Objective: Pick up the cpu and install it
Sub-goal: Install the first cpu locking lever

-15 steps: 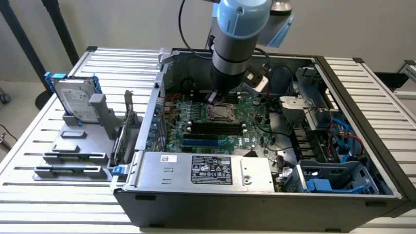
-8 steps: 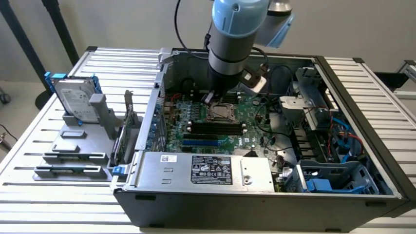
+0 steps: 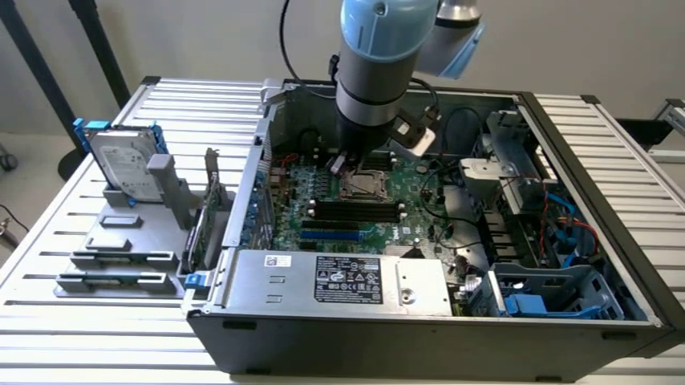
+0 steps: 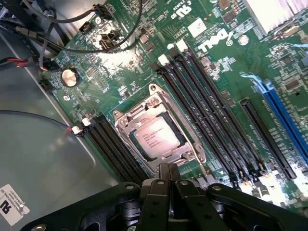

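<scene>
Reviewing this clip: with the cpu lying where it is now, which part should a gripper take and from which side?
The cpu lies flat in its socket frame on the motherboard, label up. Probably best to come straight down from above and pinch two opposite edges of the raised silvery top, since the frame borders its rim.

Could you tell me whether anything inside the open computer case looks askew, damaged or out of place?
Nothing stands out. The cpu lies flat and square in its socket frame on the green motherboard. The gripper hovers just above it, jaws shut and empty.
</scene>
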You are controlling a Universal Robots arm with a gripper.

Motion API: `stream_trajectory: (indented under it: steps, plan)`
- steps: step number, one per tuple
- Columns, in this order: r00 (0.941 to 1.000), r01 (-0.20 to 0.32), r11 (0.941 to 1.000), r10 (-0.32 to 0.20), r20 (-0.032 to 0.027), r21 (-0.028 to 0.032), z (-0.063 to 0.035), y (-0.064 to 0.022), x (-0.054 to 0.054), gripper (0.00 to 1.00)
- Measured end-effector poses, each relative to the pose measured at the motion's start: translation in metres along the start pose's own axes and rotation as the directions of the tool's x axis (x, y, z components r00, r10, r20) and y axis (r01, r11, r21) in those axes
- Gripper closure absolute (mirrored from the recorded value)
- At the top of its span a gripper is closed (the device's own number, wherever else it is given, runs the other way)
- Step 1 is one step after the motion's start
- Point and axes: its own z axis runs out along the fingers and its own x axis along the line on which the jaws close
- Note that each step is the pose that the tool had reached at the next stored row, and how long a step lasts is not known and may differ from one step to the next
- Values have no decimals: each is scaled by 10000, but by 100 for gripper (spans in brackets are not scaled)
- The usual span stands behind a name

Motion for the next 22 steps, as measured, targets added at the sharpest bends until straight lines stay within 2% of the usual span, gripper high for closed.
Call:
stream_trajectory:
  steps: [4, 8, 10, 13, 18, 22]
  plan:
    - [10000, -23, 10000, 23, 32, 44, -64, 33, -75, 89]
    - [9998, -147, 9997, 144, 147, 200, -114, 72, -129, 89]
    - [9996, -209, 9995, 204, 179, 242, -123, 85, -147, 89]
    - [9994, -293, 9994, 289, 196, 195, -117, 88, -158, 89]
    - [9985, -440, 9990, 439, 331, 19, -86, 79, -180, 89]
    - [9979, -497, 9987, 500, 406, -69, -37, 61, -215, 89]
